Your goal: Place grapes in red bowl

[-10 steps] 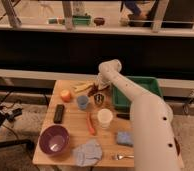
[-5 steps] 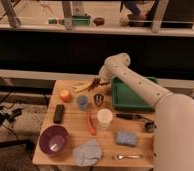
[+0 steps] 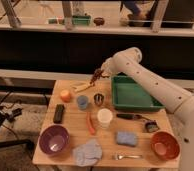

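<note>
My gripper (image 3: 97,77) hangs over the far middle of the wooden table (image 3: 72,131), at the end of the white arm that reaches in from the right. It is shut on the grapes (image 3: 96,79), a small dark reddish-brown lump held above the tabletop. The red bowl (image 3: 165,145) stands at the near right corner of the table, far from the gripper, and holds nothing.
A green tray (image 3: 133,93) lies right of the gripper. Below it stand a blue cup (image 3: 82,102), a metal cup (image 3: 98,99) and a white cup (image 3: 104,118). An orange (image 3: 65,95), a black remote (image 3: 59,113), a purple bowl (image 3: 54,139), a blue cloth (image 3: 87,152) and a blue sponge (image 3: 125,138) lie around.
The arm has swung back to the right, uncovering the right side of the table and the red bowl. The gripper has risen from the tabletop with the grapes.
</note>
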Action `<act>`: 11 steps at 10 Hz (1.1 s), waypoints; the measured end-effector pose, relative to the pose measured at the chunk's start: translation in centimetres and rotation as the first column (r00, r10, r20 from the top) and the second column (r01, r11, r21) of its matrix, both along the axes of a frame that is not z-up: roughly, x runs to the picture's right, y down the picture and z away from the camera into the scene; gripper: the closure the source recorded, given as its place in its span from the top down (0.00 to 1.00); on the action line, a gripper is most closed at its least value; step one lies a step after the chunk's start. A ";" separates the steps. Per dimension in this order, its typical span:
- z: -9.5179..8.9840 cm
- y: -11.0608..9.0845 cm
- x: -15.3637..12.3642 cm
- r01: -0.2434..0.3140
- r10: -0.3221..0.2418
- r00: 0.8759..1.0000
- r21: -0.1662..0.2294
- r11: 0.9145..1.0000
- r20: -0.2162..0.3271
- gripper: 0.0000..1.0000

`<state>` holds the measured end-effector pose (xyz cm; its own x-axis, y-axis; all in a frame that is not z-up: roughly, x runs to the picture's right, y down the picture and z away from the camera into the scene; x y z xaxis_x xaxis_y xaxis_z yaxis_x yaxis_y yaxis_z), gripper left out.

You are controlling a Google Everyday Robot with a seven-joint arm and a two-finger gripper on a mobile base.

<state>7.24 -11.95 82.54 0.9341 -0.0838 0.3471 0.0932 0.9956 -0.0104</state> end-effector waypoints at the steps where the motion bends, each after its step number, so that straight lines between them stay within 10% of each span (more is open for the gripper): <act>1: -1.3 0.2 1.5 -0.017 0.017 1.000 0.007 1.000 -0.004 0.15; 7: -10.0 4.6 8.2 -0.049 0.046 0.995 -0.027 0.998 -0.086 0.15; 11: -11.3 8.5 11.1 -0.022 -0.008 0.987 -0.185 0.982 -0.160 0.15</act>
<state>18.32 -3.45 71.27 0.9789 -0.0249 0.2030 0.0682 0.9754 -0.2095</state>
